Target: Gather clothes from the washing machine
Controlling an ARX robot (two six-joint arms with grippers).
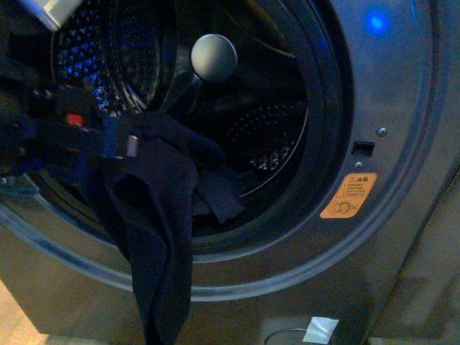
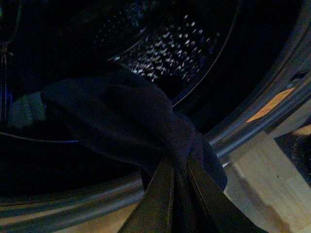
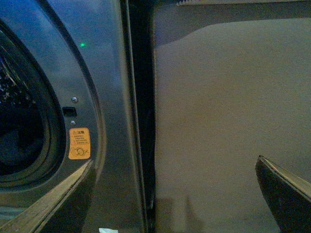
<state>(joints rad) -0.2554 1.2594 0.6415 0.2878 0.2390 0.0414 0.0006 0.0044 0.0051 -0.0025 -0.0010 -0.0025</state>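
The dark navy clothes [image 1: 154, 237] hang out of the washing machine's [image 1: 402, 144] round porthole, draped over its black rim and down the grey front. My left gripper [image 1: 126, 144] is shut on the cloth at the left of the opening. In the left wrist view the gripper [image 2: 179, 167] pinches a fold of the clothes [image 2: 126, 116] in front of the perforated drum [image 2: 165, 43]. My right gripper [image 3: 175, 194] is open and empty, out of the front view, beside the machine's right edge near the orange sticker [image 3: 79, 143].
The orange warning sticker [image 1: 348, 195] sits right of the porthole, with a blue light [image 1: 375, 23] above. A flat brown panel [image 3: 228, 121] stands right of the machine. Wooden floor [image 2: 262, 179] lies below. A white tag [image 1: 320, 329] is at the machine's base.
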